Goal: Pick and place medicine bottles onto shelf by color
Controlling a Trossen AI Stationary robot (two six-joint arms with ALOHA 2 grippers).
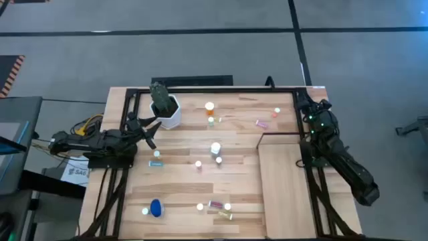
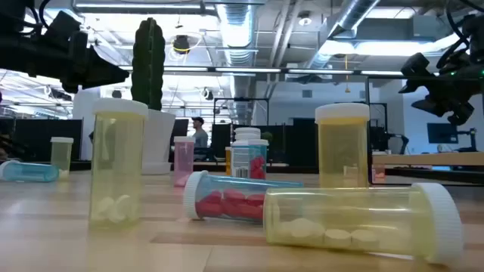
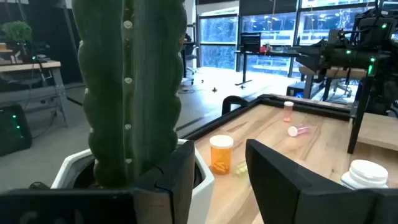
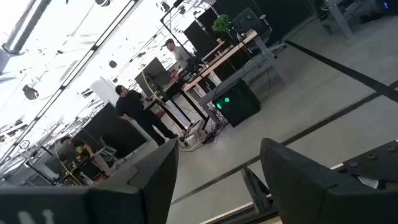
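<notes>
Several medicine bottles stand or lie scattered on the planked tabletop: an orange one [image 1: 209,107] at the far middle, a white one [image 1: 215,148] in the centre, a blue one [image 1: 156,208] at the near left, and a pink one [image 1: 261,123] lying on its side. The pale shelf [image 1: 287,187] lies flat at the table's right. My left gripper [image 1: 152,128] hovers open beside the cactus pot and holds nothing. In its wrist view the orange bottle [image 3: 221,154] stands beyond the fingers. My right gripper [image 4: 219,148] is open and raised at the table's far right corner [image 1: 306,102], holding nothing.
A white pot with a tall green cactus [image 1: 165,107] stands at the far left, close to my left gripper. A dark frame rail [image 1: 221,90] runs along the table's far edge and sides. Near the front edge, yellow and blue bottles [image 2: 363,223] lie on their sides.
</notes>
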